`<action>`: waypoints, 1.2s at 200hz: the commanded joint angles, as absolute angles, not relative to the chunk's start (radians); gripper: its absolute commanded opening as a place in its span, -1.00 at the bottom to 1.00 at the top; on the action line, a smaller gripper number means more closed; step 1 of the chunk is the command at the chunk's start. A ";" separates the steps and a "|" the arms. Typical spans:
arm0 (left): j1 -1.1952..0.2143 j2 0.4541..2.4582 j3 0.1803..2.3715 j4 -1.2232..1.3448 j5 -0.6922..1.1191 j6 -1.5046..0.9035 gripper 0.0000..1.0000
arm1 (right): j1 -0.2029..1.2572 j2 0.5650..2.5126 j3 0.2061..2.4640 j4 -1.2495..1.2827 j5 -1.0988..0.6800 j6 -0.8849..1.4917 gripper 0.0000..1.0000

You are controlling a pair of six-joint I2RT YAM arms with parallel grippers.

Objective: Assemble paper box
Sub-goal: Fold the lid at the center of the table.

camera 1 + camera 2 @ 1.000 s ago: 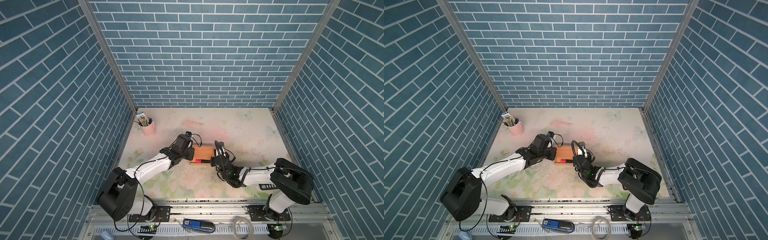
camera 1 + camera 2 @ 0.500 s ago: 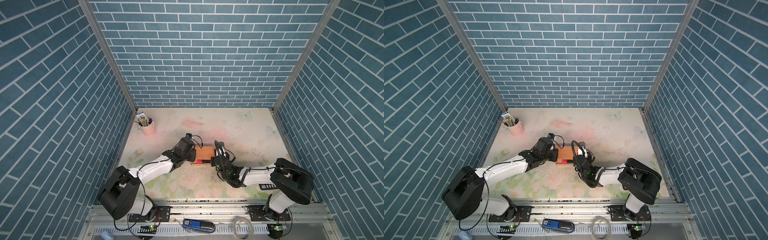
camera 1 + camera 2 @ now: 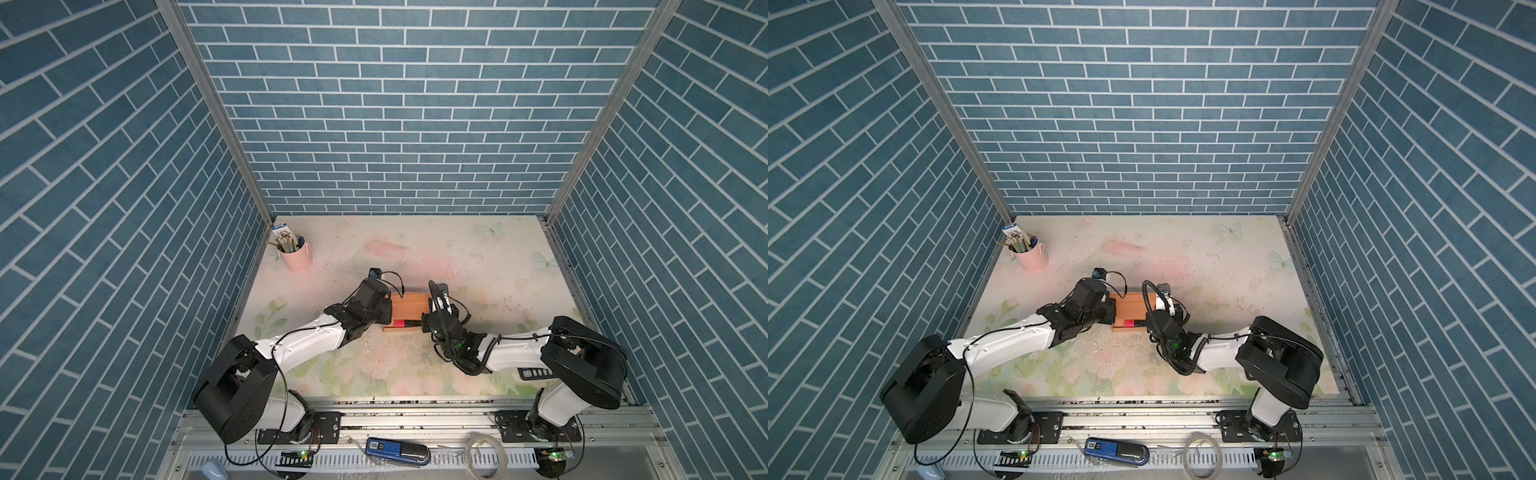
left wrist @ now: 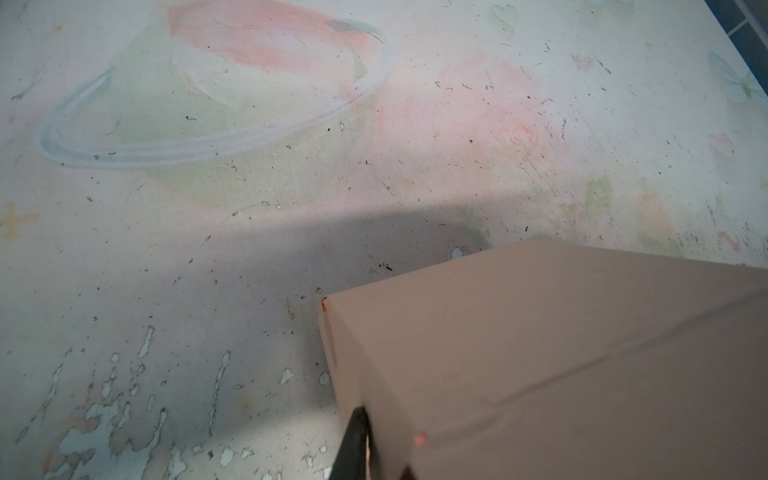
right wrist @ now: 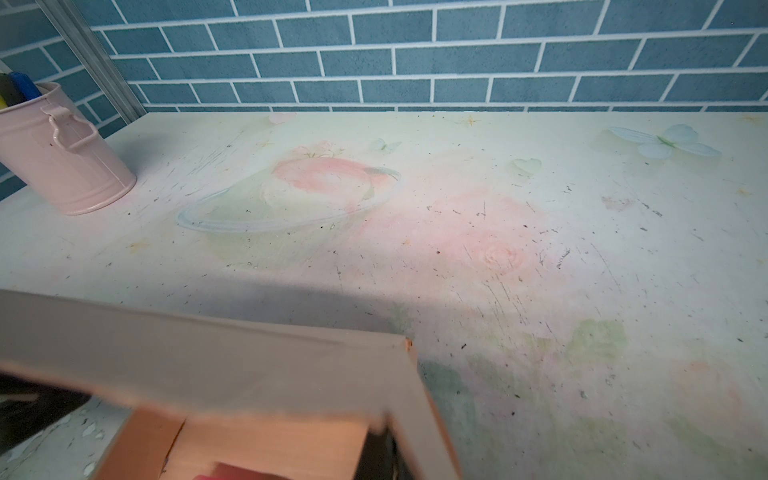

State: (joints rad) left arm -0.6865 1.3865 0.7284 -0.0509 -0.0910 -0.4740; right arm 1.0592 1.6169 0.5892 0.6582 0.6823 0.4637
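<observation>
The peach-orange paper box (image 3: 409, 306) (image 3: 1130, 307) lies folded at mid-table between both arms. A pink and dark strip (image 3: 405, 322) shows along its near edge. My left gripper (image 3: 390, 311) is at the box's left end. In the left wrist view it (image 4: 374, 461) is shut on that end wall of the box (image 4: 561, 353), with one black finger (image 4: 353, 444) outside the wall. My right gripper (image 3: 424, 320) is at the right end. In the right wrist view it (image 5: 388, 457) is shut on the box's wall (image 5: 419, 415), with a dark finger (image 5: 374, 453) inside the box.
A pink cup of pens (image 3: 296, 253) (image 5: 62, 158) stands at the back left near the wall. A blue device (image 3: 397, 448) and a cable coil (image 3: 486, 451) lie on the front rail. Brick walls close three sides. The tabletop (image 4: 166, 291) is scuffed and peeling.
My left gripper has slid a little to the right, onto the box's left end, and covers more of it. The right arm and the box have hardly moved.
</observation>
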 commanded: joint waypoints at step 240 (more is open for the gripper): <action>-0.747 1.311 0.574 -0.084 -0.150 -0.573 -0.46 | 1.076 1.625 0.547 0.655 0.677 0.454 -1.00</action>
State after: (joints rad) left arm -0.7456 1.3560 0.6075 -0.0338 -0.1387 -0.5640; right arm 1.0657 1.6287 0.5831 0.6758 0.6926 0.4633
